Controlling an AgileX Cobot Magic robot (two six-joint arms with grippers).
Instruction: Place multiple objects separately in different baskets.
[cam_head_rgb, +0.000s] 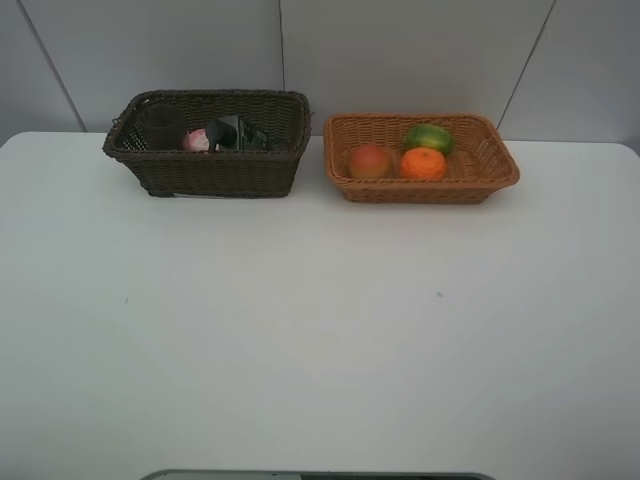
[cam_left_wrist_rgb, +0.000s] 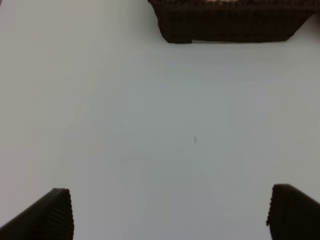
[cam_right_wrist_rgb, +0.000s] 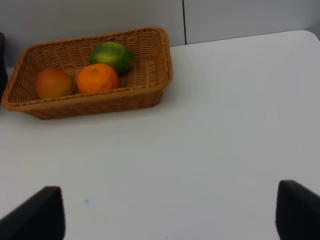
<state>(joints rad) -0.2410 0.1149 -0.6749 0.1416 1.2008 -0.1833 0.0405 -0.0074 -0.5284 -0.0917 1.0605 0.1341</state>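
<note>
Both grippers are mine to read from the wrist views: the left gripper (cam_left_wrist_rgb: 170, 212) stands with its jaws spread wide and nothing between them, hanging over bare tabletop (cam_left_wrist_rgb: 150, 125) with the dark brown basket (cam_left_wrist_rgb: 230, 22) ahead of it. My right gripper (cam_right_wrist_rgb: 170, 215) is likewise wide apart and empty, facing the tan basket (cam_right_wrist_rgb: 150, 90).

From the high camera, both baskets sit along the tabletop's far edge, the dark brown basket (cam_head_rgb: 215, 170) toward the far left corner, the tan basket (cam_head_rgb: 500, 170) beside it to the right, close but apart. In the tan one lie the orange (cam_head_rgb: 423, 163), the green fruit (cam_head_rgb: 429, 137) behind it, and the red-orange fruit (cam_head_rgb: 369, 160) beside it. In the dark one I can make out the pink tube (cam_head_rgb: 194, 140) and the dark pump bottle (cam_head_rgb: 238, 134); I cannot find the mauve cup, which may be hidden by the deep wall.

I see nothing loose on the tabletop, so I judge the sorting finished or nearly so.

Were I to lift any of it again: the fruits look round, firm and light, best taken across the widest part. I expect the tube to be soft and yielding, so a gentle pinch mid-body. The bottle is probably stiff and slick; hold the body, not the pump.
</note>
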